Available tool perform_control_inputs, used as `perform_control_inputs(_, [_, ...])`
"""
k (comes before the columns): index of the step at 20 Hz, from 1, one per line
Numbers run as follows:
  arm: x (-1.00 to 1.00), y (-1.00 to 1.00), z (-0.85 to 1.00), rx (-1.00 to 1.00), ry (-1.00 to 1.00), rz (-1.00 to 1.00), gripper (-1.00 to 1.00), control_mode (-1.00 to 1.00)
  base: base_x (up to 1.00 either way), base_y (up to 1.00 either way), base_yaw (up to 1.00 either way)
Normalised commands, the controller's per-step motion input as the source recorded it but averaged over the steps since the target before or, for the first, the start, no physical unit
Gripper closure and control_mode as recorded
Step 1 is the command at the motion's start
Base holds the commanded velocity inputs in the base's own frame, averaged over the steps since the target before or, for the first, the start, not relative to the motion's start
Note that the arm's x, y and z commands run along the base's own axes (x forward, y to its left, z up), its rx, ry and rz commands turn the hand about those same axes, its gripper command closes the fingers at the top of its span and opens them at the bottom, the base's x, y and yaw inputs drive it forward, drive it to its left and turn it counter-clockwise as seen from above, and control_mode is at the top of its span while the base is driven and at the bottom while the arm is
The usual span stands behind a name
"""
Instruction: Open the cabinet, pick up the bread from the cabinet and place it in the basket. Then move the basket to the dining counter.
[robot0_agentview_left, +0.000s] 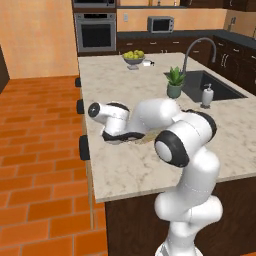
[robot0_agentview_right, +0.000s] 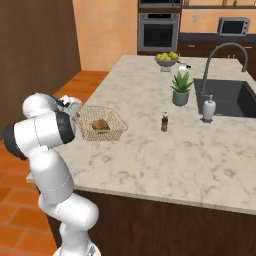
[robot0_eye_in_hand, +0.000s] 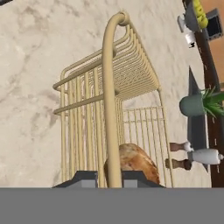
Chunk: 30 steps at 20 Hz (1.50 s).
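On the dining counter (robot0_agentview_right: 165, 160), my claw (robot0_eye_in_hand: 109, 177) gripped the basket (robot0_agentview_right: 101, 123) rim at six o'clock, bread (robot0_agentview_right: 100, 125) inside; next, I judged, release and withdraw.

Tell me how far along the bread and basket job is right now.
Mostly done. The bread already lies inside the basket, and the basket sits on the dining counter near its edge. In hand: the gripper is shut on the basket's rim, as the hand view shows. Left: letting go and pulling the arm back, if this spot is the intended one. Whether the cabinet was opened can't be judged from here.
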Motion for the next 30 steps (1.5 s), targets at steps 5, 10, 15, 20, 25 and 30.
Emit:
perform_control_inputs(5, [1.00,0.19,-0.54,0.00,0.00,0.00,1.00,-1.00,0.00,0.00,0.00])
perform_control_inputs(10, [0.96,0.14,-0.58,0.00,0.00,0.00,1.00,-1.00,0.00,0.00,0.00])
perform_control_inputs(15, [0.77,0.02,-0.31,0.00,0.02,0.00,1.00,-1.00,0.00,0.00,0.00])
perform_control_inputs(20, [0.31,-0.01,0.02,0.00,0.02,0.00,-1.00,-1.00,0.00,0.00,0.00])
perform_control_inputs(25, [-0.18,-0.02,0.53,0.00,0.01,-0.03,-1.00,-1.00,0.00,0.00,0.00])
perform_control_inputs(30, [-0.83,-0.20,0.88,0.02,0.05,-0.10,-1.00,-1.00,0.00,0.00,0.00])
